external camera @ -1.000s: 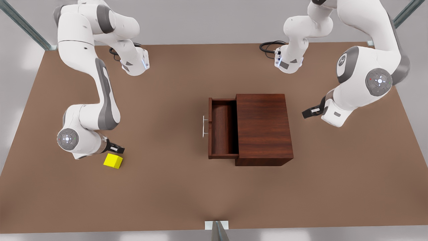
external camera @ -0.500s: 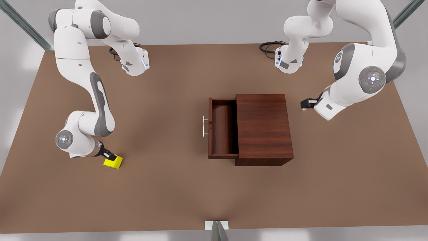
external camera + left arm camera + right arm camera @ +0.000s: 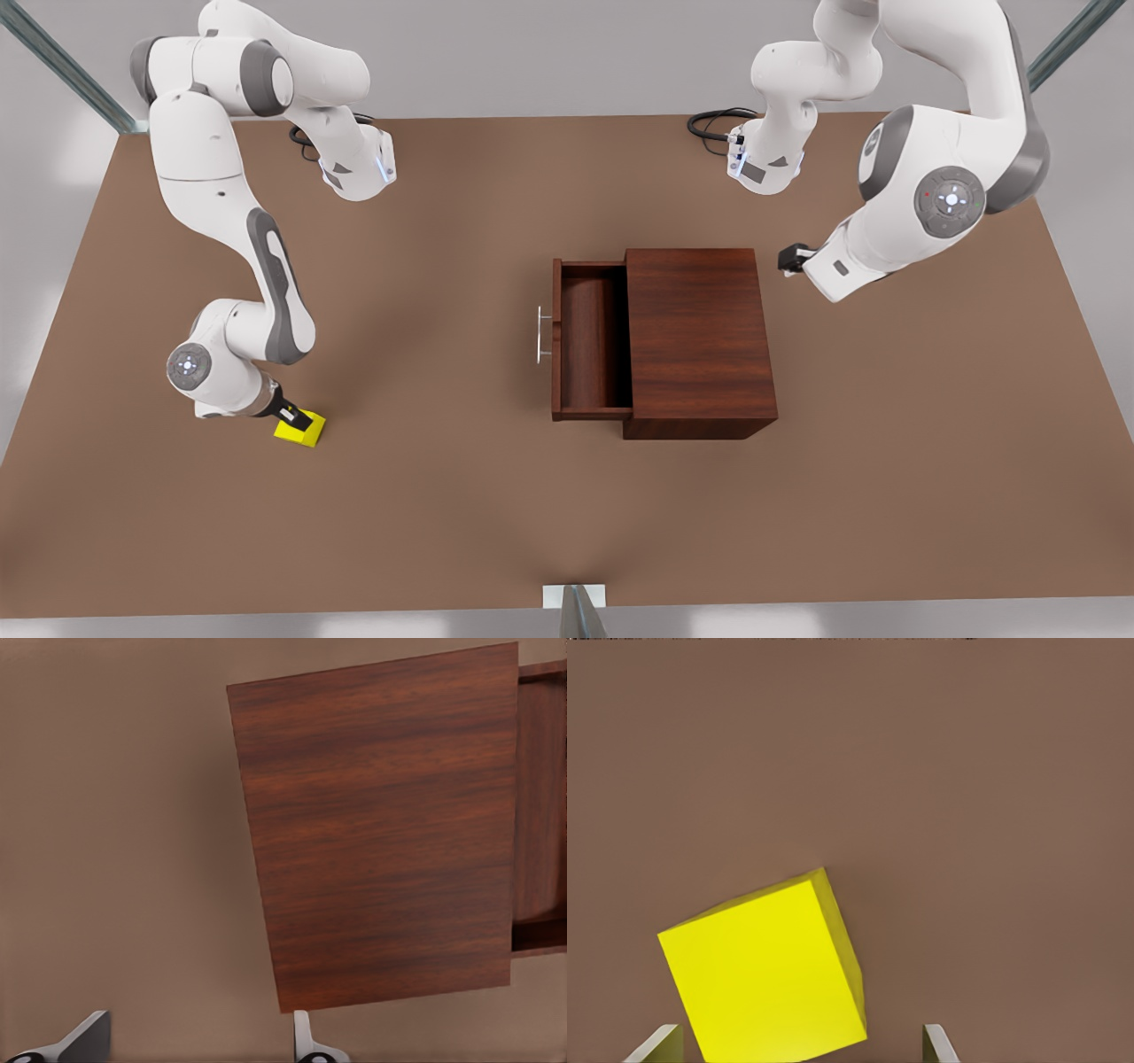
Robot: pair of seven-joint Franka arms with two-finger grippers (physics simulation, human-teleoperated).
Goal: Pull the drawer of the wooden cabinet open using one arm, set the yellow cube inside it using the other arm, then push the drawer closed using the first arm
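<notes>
The wooden cabinet [image 3: 697, 332] stands mid-table, and its drawer [image 3: 589, 341] is pulled out toward the front view's left, with its silver handle [image 3: 540, 335] in front. The drawer's inside looks bare. The yellow cube [image 3: 306, 433] lies on the table at the front view's left. My right gripper [image 3: 297, 418] is down over it, open. In the right wrist view the cube [image 3: 762, 979] sits between the fingertips [image 3: 939, 1045]. My left gripper [image 3: 788, 259] hovers open by the cabinet's far right corner. The left wrist view looks down on the cabinet top [image 3: 381, 824] and the drawer [image 3: 540, 806].
The two arm bases [image 3: 359, 168] [image 3: 762, 164] stand at the back of the brown table [image 3: 461, 496], with black cables [image 3: 713, 122] beside them. Bare tabletop stretches between the cube and the drawer.
My right gripper came down from beside the cube until its fingers straddle it. My left gripper drew back and upward from the cabinet's right side toward its far corner.
</notes>
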